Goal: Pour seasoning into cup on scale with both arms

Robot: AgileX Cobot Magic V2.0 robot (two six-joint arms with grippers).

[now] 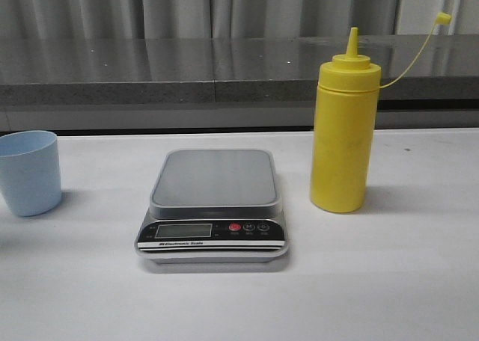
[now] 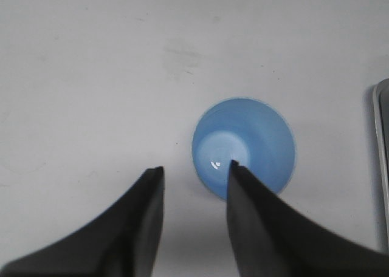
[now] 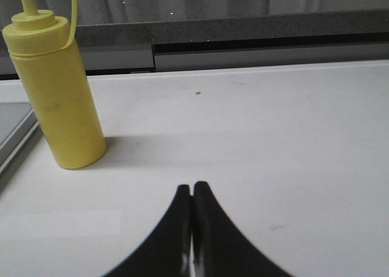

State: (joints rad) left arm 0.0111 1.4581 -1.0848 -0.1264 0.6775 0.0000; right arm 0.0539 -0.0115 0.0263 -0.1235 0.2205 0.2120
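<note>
hanging above the table (image 2: 91,76), the left gripper (image 2: 196,170) has its two black fingers (image 2: 143,222) parted by a narrow gap with nothing between them; one fingertip overlaps the near rim of the cup (image 2: 244,148) in the left wrist view, though whether it touches the cup cannot be told. the cup is pale blue, upright, its mouth open toward the camera and its inside bare. a sliver of the scale (image 2: 383,155) shows just beyond the cup, apart from it.

the right gripper (image 3: 192,189) has its fingers pressed together, tips meeting, holding nothing, low over the white table, with the seasoning (image 3: 58,95) well apart from it.

taking the scale (image 1: 213,206) as the landmark in the front view: it sits flat with its grey platform bare and its black panel, display and red button facing the camera. the cup (image 1: 30,171) stands to the left of the scale, well apart, at the picture's edge. the seasoning (image 1: 343,128), a tall yellow bottle, stands upright to the right of the scale, near but not touching, its cone nozzle uncapped and its small cap (image 1: 444,17) hanging out on a thin tether to the right. neither arm shows in the front view.
</note>
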